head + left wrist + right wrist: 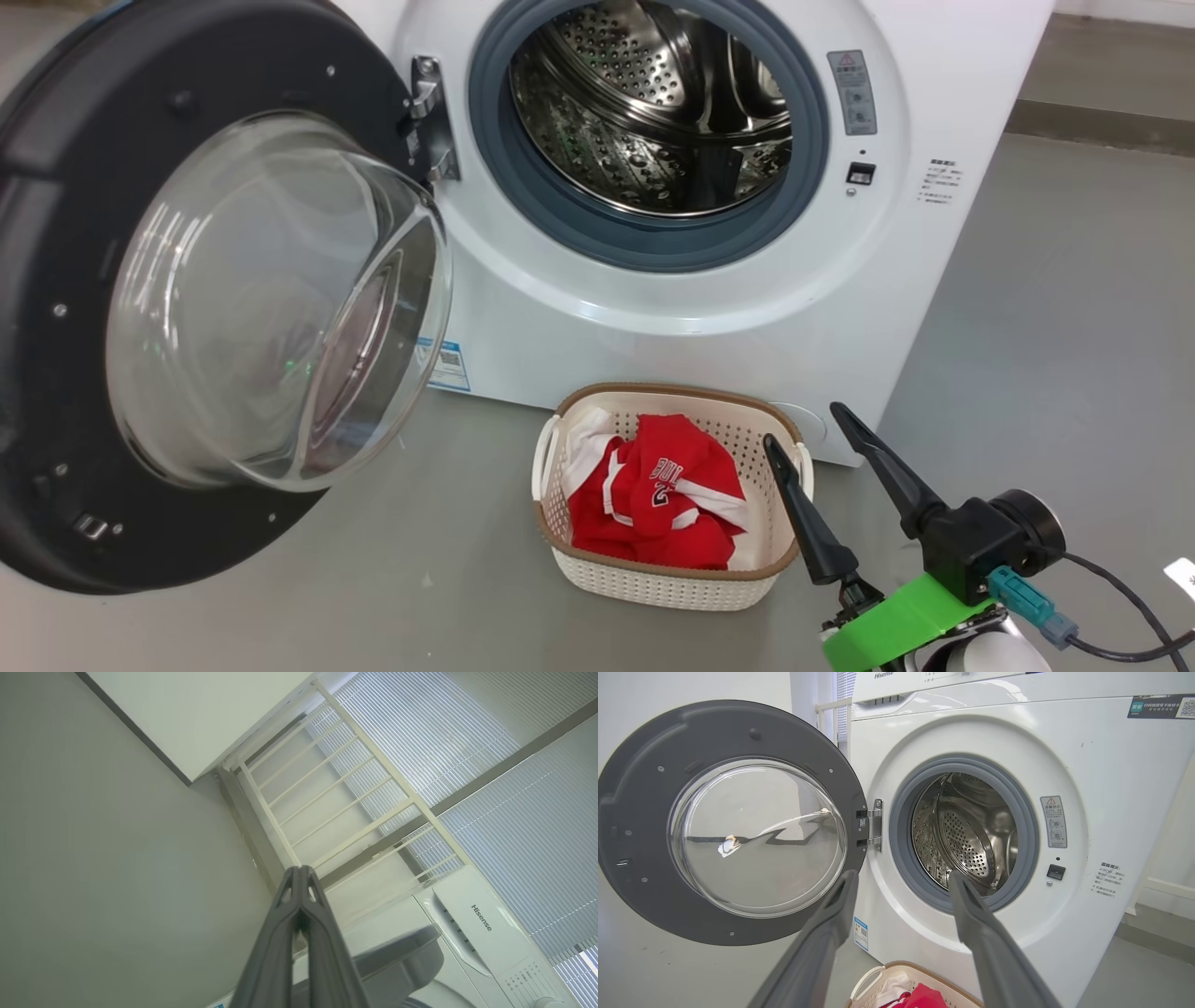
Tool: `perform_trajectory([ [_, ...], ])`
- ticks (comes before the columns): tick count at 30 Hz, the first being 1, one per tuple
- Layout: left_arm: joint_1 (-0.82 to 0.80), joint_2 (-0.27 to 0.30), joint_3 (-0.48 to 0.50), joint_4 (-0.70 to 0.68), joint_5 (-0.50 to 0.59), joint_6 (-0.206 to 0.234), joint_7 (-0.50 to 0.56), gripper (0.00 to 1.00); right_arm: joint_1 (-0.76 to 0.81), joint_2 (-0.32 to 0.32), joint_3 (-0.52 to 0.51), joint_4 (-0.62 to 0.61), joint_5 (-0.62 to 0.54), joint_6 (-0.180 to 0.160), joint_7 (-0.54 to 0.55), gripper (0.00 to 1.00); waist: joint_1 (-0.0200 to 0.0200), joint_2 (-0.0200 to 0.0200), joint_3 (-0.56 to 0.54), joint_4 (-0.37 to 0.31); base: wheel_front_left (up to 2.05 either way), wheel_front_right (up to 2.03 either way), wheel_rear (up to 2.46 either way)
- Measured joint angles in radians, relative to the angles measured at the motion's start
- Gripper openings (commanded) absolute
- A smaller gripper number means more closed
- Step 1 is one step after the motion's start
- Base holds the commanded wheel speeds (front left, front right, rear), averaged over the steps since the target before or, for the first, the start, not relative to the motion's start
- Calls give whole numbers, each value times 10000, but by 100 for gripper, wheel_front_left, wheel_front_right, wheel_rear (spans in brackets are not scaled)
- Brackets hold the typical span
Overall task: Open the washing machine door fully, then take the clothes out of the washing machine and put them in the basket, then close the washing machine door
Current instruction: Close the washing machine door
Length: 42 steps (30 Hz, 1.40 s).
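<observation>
We are looking at a drum (653, 103) that is showing nothing but bare steel, while the clothes (663, 504) (red jersey and some white cloth) are lying bunched inside the basket (653, 583). The basket is sitting on the floor (420, 597) just in front of the washing machine (597, 336). The washing machine door (271, 299) is standing swung wide on its hinge (429, 121), so we are judging that closing it is the step left.

Our right end effector (801, 423) is hovering with its fingers spread apart, gripping nothing, just beside the basket's right side. Our left end effector (299, 870) is pressed together on nothing and pointing toward a white rack (327, 788) by the machine.

What is worrying us is the layout: the door is hanging to the left of the opening, while the right arm is sitting on the far side of the basket. If we are sweeping across low, we are risking knocking the basket or catching its rim and tipping the clothes out. If we are pushing on the bulging glass rather than the black rim, the slim fingers are likely sliding off — the curve is offering little purchase. A soft push is also risking a door merely resting against the grey seal (560, 224), unlatched.
</observation>
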Motion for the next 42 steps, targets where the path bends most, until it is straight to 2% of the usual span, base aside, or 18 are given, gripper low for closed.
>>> perform_trajectory([
  [5, -140, 568, 163, 1162, -104, 167, 525, 0, 1, 0, 67, -290, 2, 0, 12, 100, 0, 0, 26, -206, 0, 0, 0],
  [9, -185, 727, 167, 1981, -336, 165, 1218, 0, 9, 0, 82, -360, 2, 0, 84, 100, 0, 0, 30, -357, 0, 0, 0],
  [16, -220, 842, -10, 2661, -581, -157, 2230, 0, 60, 0, 84, -428, 2, 0, 88, 100, 0, 0, -41, -503, 0, 0, 0],
  [25, -220, 840, -138, 2882, -823, -428, 2940, 0, 64, 0, 84, -454, 4, 0, 96, 100, 1, 0, -68, -454, 0, 0, 0],
  [29, -220, 665, 82, 2851, -1369, -571, 3331, 0, 65, 0, 92, -458, 79, 0, 94, 100, 0, 0, -51, -370, 0, 0, 0],
  [35, -212, 430, 136, 2479, -1641, -815, 3689, 0, 65, 0, 92, -485, 107, 0, 82, 100, 0, 0, 42, -304, 0, 0, 0],
  [42, -81, 188, 115, 2077, -1718, -813, 3952, 0, 61, 0, 107, -491, 167, 0, 71, 100, 0, 0, 212, -273, 0, 0, 0],
])
